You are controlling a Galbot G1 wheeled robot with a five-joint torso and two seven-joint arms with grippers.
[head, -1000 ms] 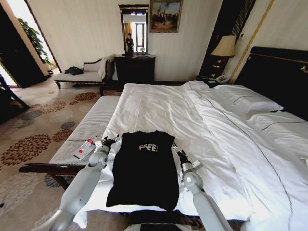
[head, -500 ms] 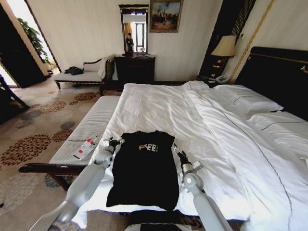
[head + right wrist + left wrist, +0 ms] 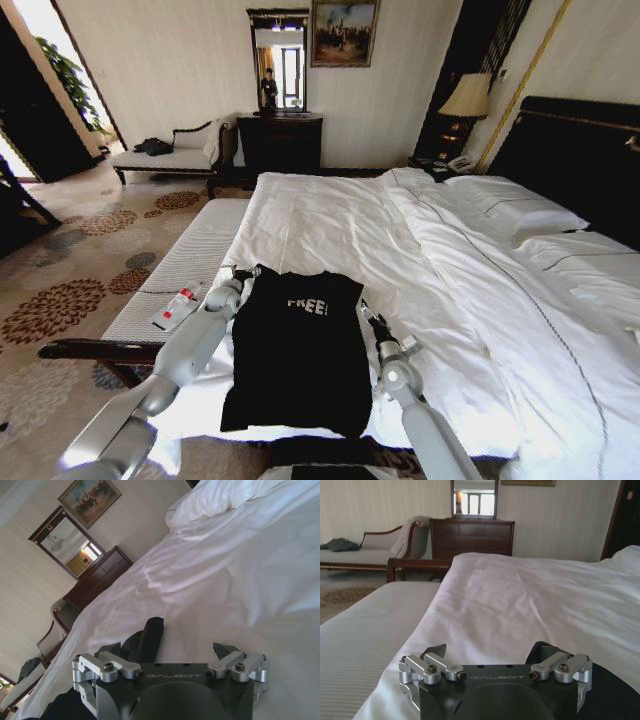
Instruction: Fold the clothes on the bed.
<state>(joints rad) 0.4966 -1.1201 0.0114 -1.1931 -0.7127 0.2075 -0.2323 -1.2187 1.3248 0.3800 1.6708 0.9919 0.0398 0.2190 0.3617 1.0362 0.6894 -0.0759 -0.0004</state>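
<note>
The clothes are one black T-shirt point(image 3: 300, 350) with white "FREE!" lettering, lying flat with its sides turned in on the foot end of the bed point(image 3: 330, 215). My left gripper point(image 3: 243, 275) is at the shirt's far left shoulder corner. In the left wrist view it point(image 3: 490, 652) stands open, low over the white sheet, with one fingertip at the edge of the black cloth point(image 3: 612, 690). My right gripper point(image 3: 365, 316) rests by the shirt's right edge. It point(image 3: 169, 650) is open too, and a raised fold of the black shirt point(image 3: 147, 637) stands beside one finger.
A pale striped bench point(image 3: 190, 260) runs along the bed's left side and holds a small bottle point(image 3: 175, 307) with a red label. Pillows point(image 3: 510, 205) and the dark headboard point(image 3: 585, 160) lie to the right. A dresser point(image 3: 280, 140) and a chaise point(image 3: 165, 155) stand against the far wall.
My left arm has reached forward along the shirt's left edge, from beside the bench up to the shoulder corner. The right arm has stayed in place.
</note>
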